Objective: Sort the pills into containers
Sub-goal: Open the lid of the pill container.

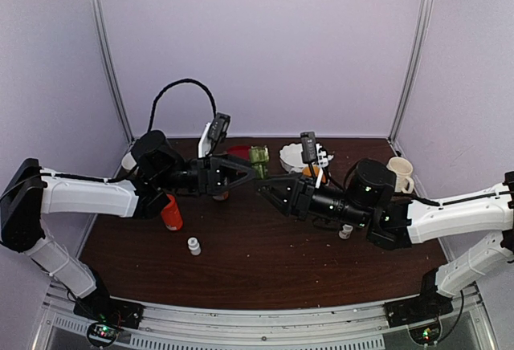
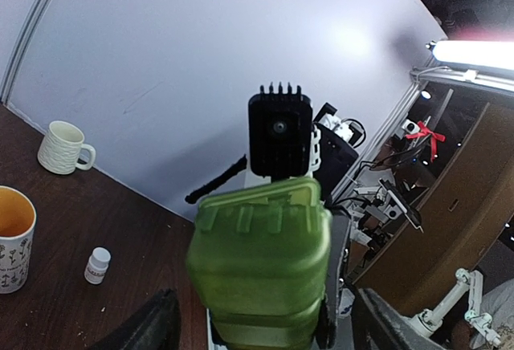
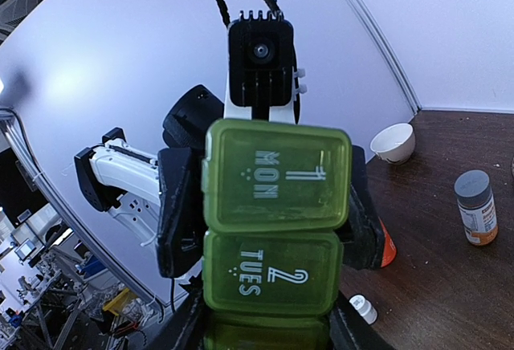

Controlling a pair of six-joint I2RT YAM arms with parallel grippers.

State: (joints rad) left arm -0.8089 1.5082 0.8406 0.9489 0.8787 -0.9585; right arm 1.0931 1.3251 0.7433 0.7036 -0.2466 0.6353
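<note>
A: From above, why is the box (image 1: 259,157) up off the bench (image 1: 265,262)?

B: The two arms meet over the middle. The box stands on end between the left hand (image 1: 245,171) and the right hand (image 1: 265,189). My guess is a hand-over, or one arm steadying it so a lid can be worked. An orange bottle (image 1: 171,213) stands well apart on the dark brown wood. Pale lilac walls (image 1: 265,45) close the bench on three sides.

A: And the left wrist view?

B: The back of the box fills the centre, its low end between the left fingers (image 2: 152,326). They stand either side of it, but I cannot tell whether they press on it. A mug (image 2: 12,258), white inside, and a white bottle (image 2: 98,266) stand on the bench near the wall. A strip light (image 2: 474,51) and lab clutter show past the wall's edge.

A: The right wrist?

B: Here the lids face the camera, MON above TUES, both down. The right fingers (image 3: 186,330) sit hard against the low edges of the box, so I judge that hand clamped on it. A bowl (image 3: 393,143) and a grey-capped bottle (image 3: 475,209) stand on the bench off to the side.

A: Pills?

B: I can make none out in any view. With those lids down, sorting looks not yet begun.
</note>
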